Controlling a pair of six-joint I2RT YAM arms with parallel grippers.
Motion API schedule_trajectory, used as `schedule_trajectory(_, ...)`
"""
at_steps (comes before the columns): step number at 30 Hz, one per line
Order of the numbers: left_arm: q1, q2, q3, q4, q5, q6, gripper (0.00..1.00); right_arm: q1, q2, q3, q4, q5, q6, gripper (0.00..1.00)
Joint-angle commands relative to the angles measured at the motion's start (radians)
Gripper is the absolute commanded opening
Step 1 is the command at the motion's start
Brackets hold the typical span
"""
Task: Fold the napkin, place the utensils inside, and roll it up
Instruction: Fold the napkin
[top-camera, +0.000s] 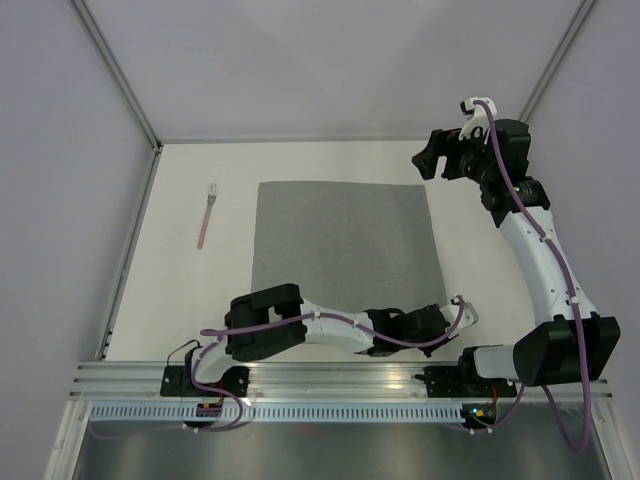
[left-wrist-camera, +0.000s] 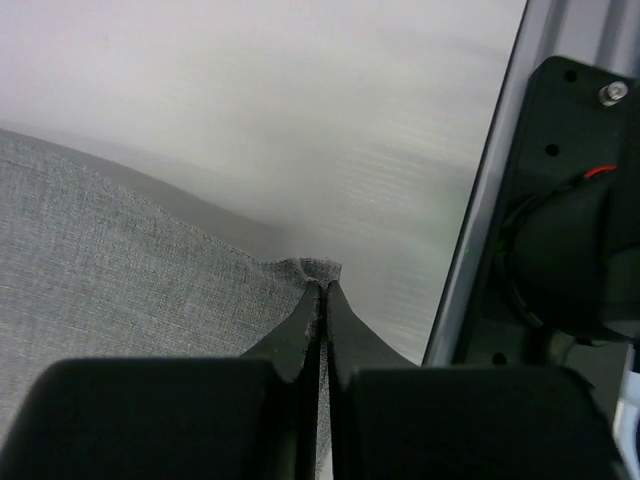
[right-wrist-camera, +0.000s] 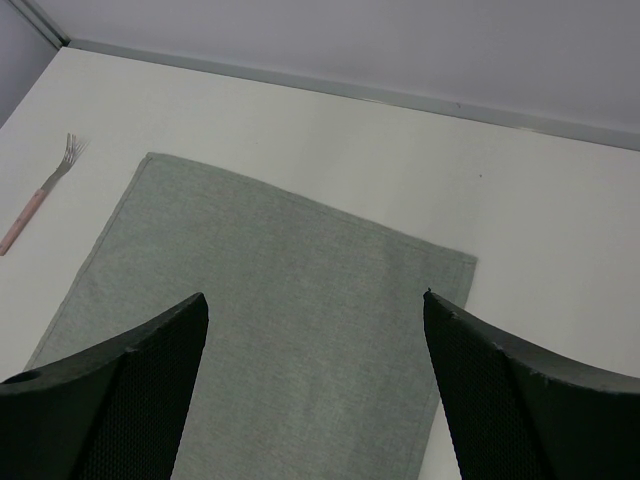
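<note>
The grey napkin (top-camera: 345, 240) lies flat and square in the middle of the table. My left gripper (top-camera: 440, 312) sits low at its near right corner. In the left wrist view the gripper (left-wrist-camera: 322, 285) is shut on that corner, and a small tuft of the napkin (left-wrist-camera: 120, 260) bunches up at the fingertips. My right gripper (top-camera: 440, 160) hangs open above the far right of the table, clear of the cloth. The right wrist view looks down past the right gripper (right-wrist-camera: 316, 300) onto the napkin (right-wrist-camera: 290, 300). A pink-handled fork (top-camera: 206, 215) lies left of the napkin, and the fork (right-wrist-camera: 45, 190) shows in the right wrist view too.
An aluminium rail (top-camera: 320, 375) runs along the near table edge, just on the near side of my left gripper; the rail (left-wrist-camera: 480, 230) and the right arm's black base (left-wrist-camera: 570, 220) stand close on its right. Pale enclosure walls (top-camera: 60, 200) bound the table on the left, back and right.
</note>
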Motion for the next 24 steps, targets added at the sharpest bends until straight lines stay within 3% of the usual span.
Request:
schedule_trajectory(1,0.028,-0.119,-0.016,0.032,0.093,-0.032,0.02,0.001,-0.017,0.001,0.010,0.020,0.020,0.93)
schedule_trajectory(9,0.188,-0.250,-0.085,0.064,0.245,-0.173,0.02,0.001,-0.022,0.001,0.007,0.020,0.017,0.93)
schedule_trajectory(16,0.401,-0.340,-0.229,0.107,0.328,-0.296,0.02,-0.001,-0.020,0.001,0.005,0.017,0.014,0.93)
schedule_trajectory(24,0.625,-0.383,-0.231,0.018,0.388,-0.394,0.02,-0.001,-0.010,0.001,-0.001,0.004,0.013,0.93)
